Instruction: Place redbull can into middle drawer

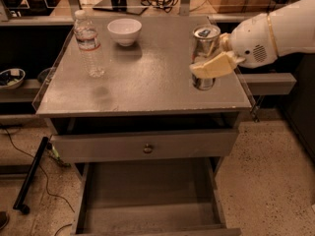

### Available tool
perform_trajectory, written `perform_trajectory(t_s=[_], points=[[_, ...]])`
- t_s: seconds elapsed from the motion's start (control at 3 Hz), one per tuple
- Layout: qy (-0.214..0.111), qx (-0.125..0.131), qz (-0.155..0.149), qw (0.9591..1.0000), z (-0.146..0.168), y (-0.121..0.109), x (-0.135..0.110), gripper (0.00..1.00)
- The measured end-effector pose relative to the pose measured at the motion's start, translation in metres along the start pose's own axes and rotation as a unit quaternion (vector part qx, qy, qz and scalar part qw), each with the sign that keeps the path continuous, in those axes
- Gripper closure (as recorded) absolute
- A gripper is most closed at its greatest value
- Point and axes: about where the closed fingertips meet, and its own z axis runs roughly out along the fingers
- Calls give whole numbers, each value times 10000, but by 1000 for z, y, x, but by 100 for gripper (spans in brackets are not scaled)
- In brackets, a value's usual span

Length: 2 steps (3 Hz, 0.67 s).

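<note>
From my station I see the redbull can (203,58) held upright above the tabletop (147,82), close to its right edge and well apart from the water bottle (88,45) and the white bowl (124,31) at the far left. The gripper (202,65) comes in from the right, level with the can's middle. Its fingers (215,65) straddle the can: the near one lies across the can's front face and touches it, while the far one is hidden behind. I read that as a pinch on the can's body, with the can's base clear of the tabletop.

What matters for the coming move is where the middle drawer (147,195) lies from the held can. It is pulled out, low, toward the camera and somewhat left of the grip. The can's long axis is vertical, so I judge it can go down as it stands. The path has to clear the tabletop's front edge first. It also has to clear the drawer front with the round knob (147,148), which juts out a little just above the open drawer.

No lettering on the can is readable to me; I see only a silver top with a blue patch. The bottle's label shows a red and white band, and I cannot read its words
</note>
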Motion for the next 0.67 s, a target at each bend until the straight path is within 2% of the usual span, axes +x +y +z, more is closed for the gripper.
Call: perform_trajectory(t_s=[0.33,0.67], points=[[-26,112,97,9999,-16,33,7,100],[53,70,98,9999,-17,58,14,100]])
